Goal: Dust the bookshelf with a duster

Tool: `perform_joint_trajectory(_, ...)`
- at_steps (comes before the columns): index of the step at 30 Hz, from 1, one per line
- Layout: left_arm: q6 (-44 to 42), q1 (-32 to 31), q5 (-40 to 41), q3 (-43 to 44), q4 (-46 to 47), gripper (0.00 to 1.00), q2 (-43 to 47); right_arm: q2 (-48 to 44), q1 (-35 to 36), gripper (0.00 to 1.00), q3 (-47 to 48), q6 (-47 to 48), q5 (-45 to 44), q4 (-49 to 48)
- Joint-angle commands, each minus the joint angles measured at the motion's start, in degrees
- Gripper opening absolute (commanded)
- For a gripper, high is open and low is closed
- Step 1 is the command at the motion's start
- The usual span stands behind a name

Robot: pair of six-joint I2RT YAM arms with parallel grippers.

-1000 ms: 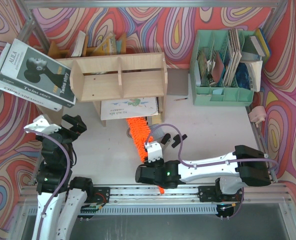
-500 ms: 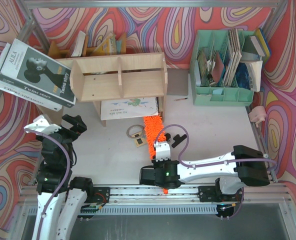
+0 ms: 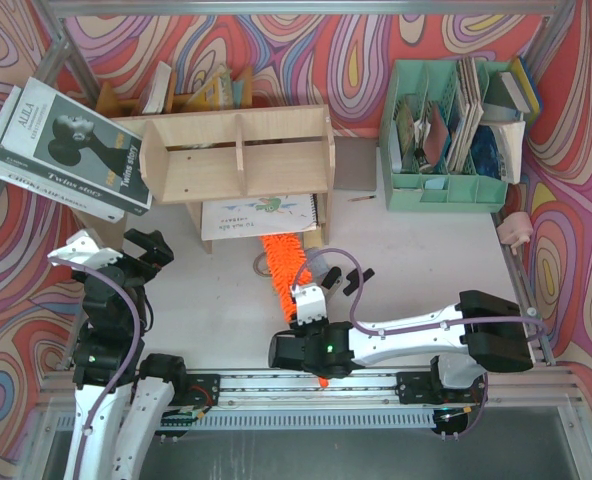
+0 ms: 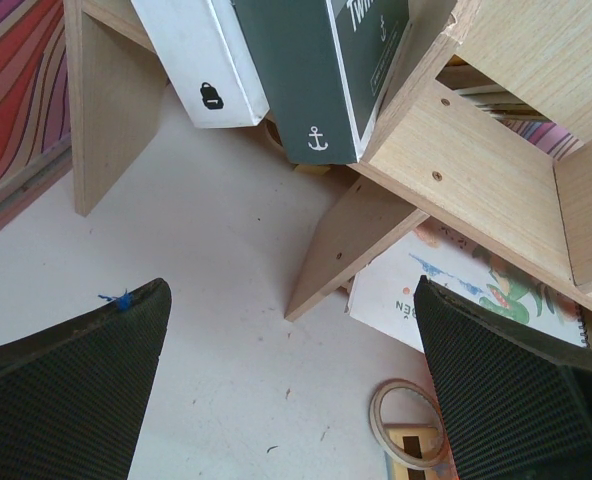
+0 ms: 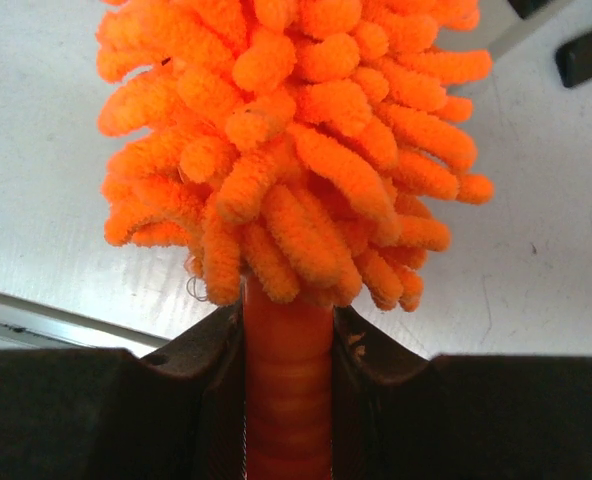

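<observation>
The plywood bookshelf (image 3: 238,155) stands at the back left on side legs; its near leg and underside show in the left wrist view (image 4: 456,150). The orange fluffy duster (image 3: 282,264) lies over the table in front of the shelf, its head pointing at the shelf's lower right. My right gripper (image 3: 302,305) is shut on the duster's handle just below the fluff; in the right wrist view both jaws (image 5: 288,345) press the handle (image 5: 288,400) under the fluffy head (image 5: 286,140). My left gripper (image 3: 148,248) is open and empty (image 4: 291,400), left of the shelf's front.
A mint-green organiser (image 3: 441,130) with books stands at the back right. Large books (image 3: 66,150) lean against the shelf's left end. A spiral notebook (image 3: 261,215) lies under the shelf. A tape roll (image 4: 411,420) lies near the duster. A pink object (image 3: 516,228) sits at the right.
The right gripper swung the duster head to the right half a second ago and has now swung it back to the left. The left arm has not moved.
</observation>
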State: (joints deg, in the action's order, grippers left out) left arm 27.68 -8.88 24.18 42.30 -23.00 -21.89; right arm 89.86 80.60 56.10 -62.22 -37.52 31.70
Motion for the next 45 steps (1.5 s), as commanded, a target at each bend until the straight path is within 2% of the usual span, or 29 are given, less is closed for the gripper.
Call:
perform_joint_trajectory(1, 0.31, 0.45, -0.71, 0.23, 0.66, 0.99, -0.34, -2.00, 0.00, 0.00, 1.31, -13.95, -8.20, 11.90)
perform_joint_trajectory(4, 0.36, 0.45, -0.81, 0.24, 0.68, 0.98, -0.37, -1.83, 0.00, 0.00, 1.19, -25.13, -8.88, 21.24)
perform_joint_trajectory(6, 0.36, 0.45, -0.81, 0.24, 0.68, 0.99, -0.30, -1.39, -0.07, 0.00, 1.00, -29.45, -8.98, 23.84)
perform_joint_trajectory(8, 0.36, 0.45, -0.83, 0.24, 0.72, 0.99, -0.26, -1.26, -0.05, 0.00, 1.08, -27.19, -8.93, 21.89)
perform_joint_trajectory(13, 0.36, 0.45, -0.75, 0.23, 0.65, 0.99, -0.20, -1.49, -0.09, 0.00, 0.90, -7.31, -6.01, 5.16)
perform_joint_trajectory(16, 0.36, 0.45, -0.55, 0.24, 0.51, 0.98, -0.24, -1.17, -0.06, 0.00, 1.37, -3.77, -5.26, 1.82)
perform_joint_trajectory(19, 0.36, 0.45, -0.63, 0.23, 0.59, 0.99, -0.23, -1.20, -0.09, 0.00, 1.30, -6.92, -5.92, 3.62)
perform_joint_trajectory(24, 0.33, 0.45, -0.81, 0.26, 0.60, 0.98, -0.21, -1.20, -0.14, 0.00, 1.19, -21.34, -7.79, 16.84)
perform_joint_trajectory(26, 0.42, 0.47, -0.89, 0.24, 0.69, 0.99, -0.21, -0.80, -0.61, 0.00, 1.21, -23.96, -7.41, 18.76)
perform_joint_trajectory(31, 0.36, 0.45, -0.75, 0.26, 0.60, 0.98, -0.12, 0.96, -2.57, 0.00, 0.65, -14.27, -2.69, 11.04)
perform_joint_trajectory(36, 0.34, 0.45, -0.81, 0.28, 0.64, 0.98, -0.20, 3.20, -3.56, 0.00, 2.79, -12.19, -1.35, 11.74)
perform_joint_trajectory(42, 0.36, 0.45, -0.93, 0.24, 0.62, 0.98, -0.17, 0.35, -3.60, 0.00, 1.50, -7.44, -1.69, 6.90)
perform_joint_trajectory(45, 0.37, 0.45, -0.85, 0.24, 0.68, 0.98, -0.25, -2.37, -3.45, 0.00, -0.42, -3.76, -1.67, 1.07)
